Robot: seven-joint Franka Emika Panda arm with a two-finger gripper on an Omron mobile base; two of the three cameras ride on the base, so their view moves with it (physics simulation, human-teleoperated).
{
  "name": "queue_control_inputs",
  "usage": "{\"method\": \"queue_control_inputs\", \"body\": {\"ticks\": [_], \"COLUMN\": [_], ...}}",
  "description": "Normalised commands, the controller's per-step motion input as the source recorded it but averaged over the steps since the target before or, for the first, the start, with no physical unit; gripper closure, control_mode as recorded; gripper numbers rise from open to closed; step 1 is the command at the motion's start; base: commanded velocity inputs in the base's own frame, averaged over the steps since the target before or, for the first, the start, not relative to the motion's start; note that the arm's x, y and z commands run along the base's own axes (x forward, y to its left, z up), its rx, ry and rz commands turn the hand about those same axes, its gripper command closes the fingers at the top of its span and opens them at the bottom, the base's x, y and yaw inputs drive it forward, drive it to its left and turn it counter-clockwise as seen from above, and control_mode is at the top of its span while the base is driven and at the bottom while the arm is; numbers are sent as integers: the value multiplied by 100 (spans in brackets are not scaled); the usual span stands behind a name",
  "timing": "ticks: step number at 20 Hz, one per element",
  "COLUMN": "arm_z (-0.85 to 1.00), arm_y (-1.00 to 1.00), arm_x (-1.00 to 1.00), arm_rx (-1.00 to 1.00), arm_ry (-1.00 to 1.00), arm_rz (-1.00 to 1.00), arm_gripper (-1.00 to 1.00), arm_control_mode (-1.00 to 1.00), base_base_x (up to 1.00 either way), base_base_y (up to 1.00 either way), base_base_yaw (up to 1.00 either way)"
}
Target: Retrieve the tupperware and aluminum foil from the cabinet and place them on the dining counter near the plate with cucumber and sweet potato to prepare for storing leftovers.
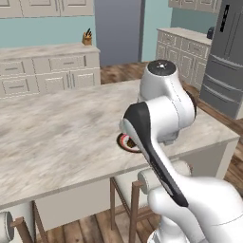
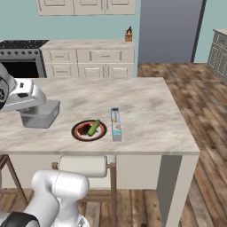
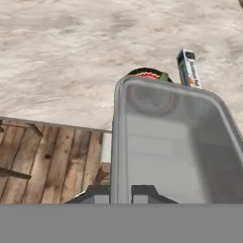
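Here, the dining counter carries the plate. Left of the plate, the claw grips the tupperware by its rim. The aluminum foil lies just right of the plate.

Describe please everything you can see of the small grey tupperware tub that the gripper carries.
The small grey rectangular tupperware tub looks like translucent plastic, with a raised rim and an open, empty inside. In the hand view the gripper is shut on its left wall, and the plate shows through its far side. In the right base view the tub sits low at the marbled dining counter, left of the plate; whether it touches the top is unclear.
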Motion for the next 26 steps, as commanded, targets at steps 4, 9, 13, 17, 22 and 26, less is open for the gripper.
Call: {"method": "queue_control_inputs", "body": {"ticks": [4,9,13,17,22,26], "arm_z": [-62,-8,-3,-24,-46,-50], "arm_y": [43,38,39,30,22,19], "arm_x": [42,44,48,49,51,39], "arm_rx": [0,0,0,0,0,0], "arm_ry": [0,13,17,16,8,0], "arm_rz": [30,18,7,0,-2,-9], "arm_gripper": [100,100,100,100,100,100], "arm_control_mode": [-100,-100,-100,-100,-100,-100], "base_base_x": [0,0,0,0,0,0], "base_base_y": [0,0,0,0,0,0], "base_base_yaw": [0,0,0,0,0,0]}}
